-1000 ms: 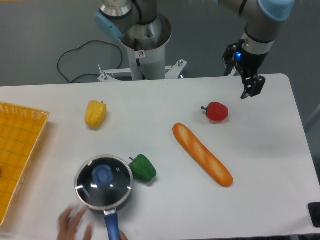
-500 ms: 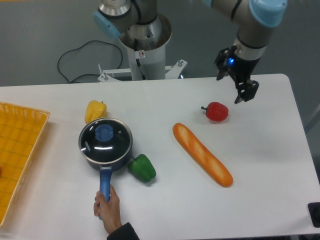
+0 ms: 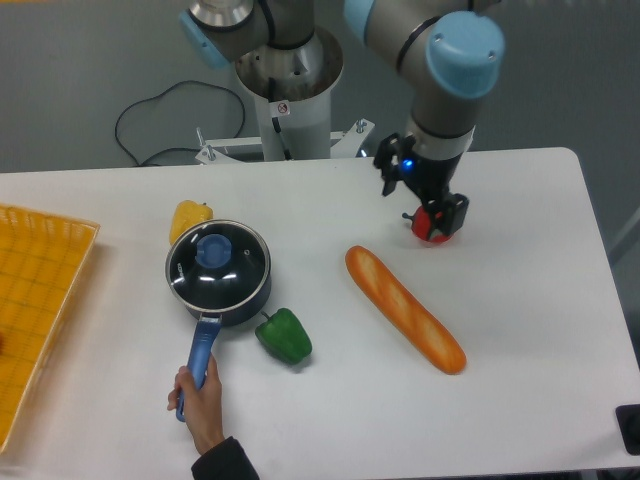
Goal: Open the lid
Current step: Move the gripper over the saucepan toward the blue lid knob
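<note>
From the fixed camera we see the lid [image 3: 218,263] seated flat on the dark saucepan [image 3: 222,290], left of centre on the bench [image 3: 520,300], its blue knob [image 3: 213,250] facing up, which we judge the natural place to grip it. A person's hand [image 3: 196,392] holds the near end of the pan's long blue handle [image 3: 197,358], probably to steady or place it. Our gripper [image 3: 432,212] hangs well apart to the right, over the red pepper [image 3: 430,226]; we cannot tell whether its fingers are spread or closed, and they hold nothing we can make out. A yellow pepper [image 3: 187,216] touches the pan's far side, a green pepper [image 3: 284,335] lies just beside its near right, and a baguette [image 3: 404,308] lies between pan and right edge, so we judge the task barely begun.
</note>
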